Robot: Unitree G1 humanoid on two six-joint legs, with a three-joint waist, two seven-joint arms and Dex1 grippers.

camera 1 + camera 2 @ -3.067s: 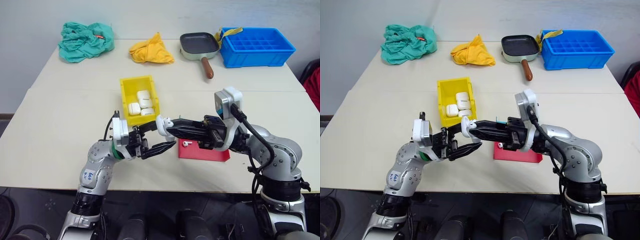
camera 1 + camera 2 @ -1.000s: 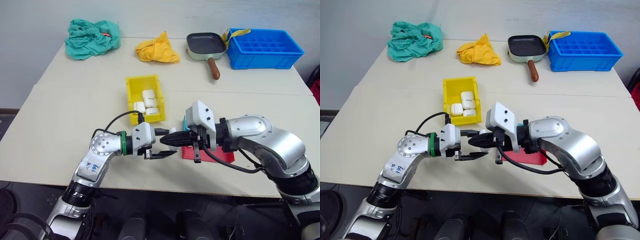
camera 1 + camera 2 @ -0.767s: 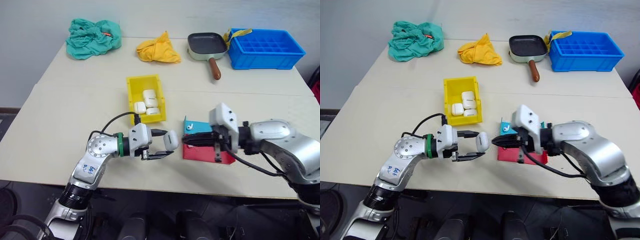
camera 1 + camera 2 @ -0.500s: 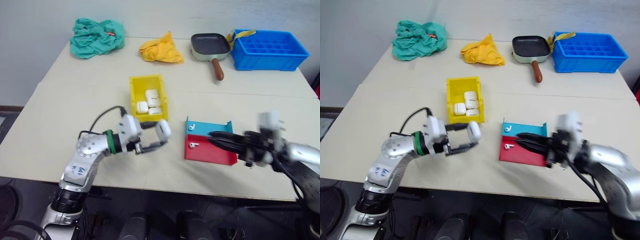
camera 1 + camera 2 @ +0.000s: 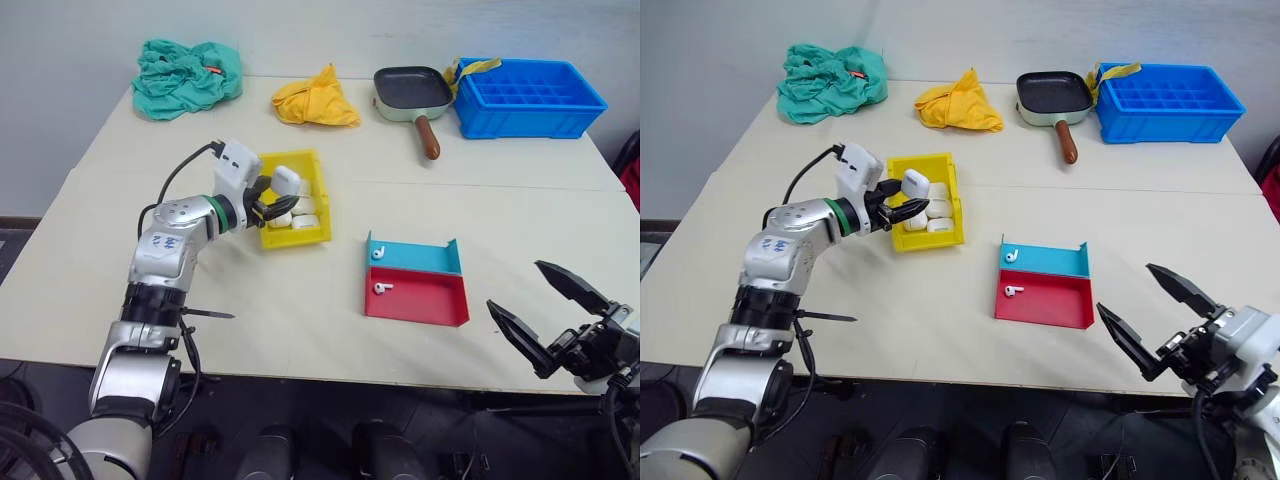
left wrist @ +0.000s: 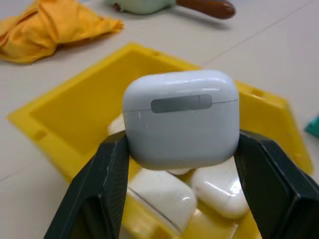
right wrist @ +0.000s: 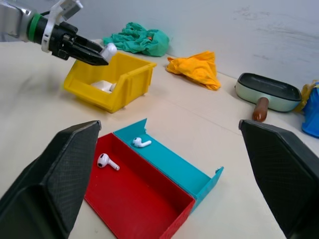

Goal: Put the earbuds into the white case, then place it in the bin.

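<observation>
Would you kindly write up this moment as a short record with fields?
left gripper: shut on the white case, held over the yellow bin
right gripper: open, holding nothing, over the table's right front
bin contents: other white cases
earbuds: one in the teal tray, one in the red tray
far side: green cloth, yellow cloth, pan, blue crate

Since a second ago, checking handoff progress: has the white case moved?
Yes. The white case, held in the left pincer, went from beside the red tray to above the yellow bin.
</observation>
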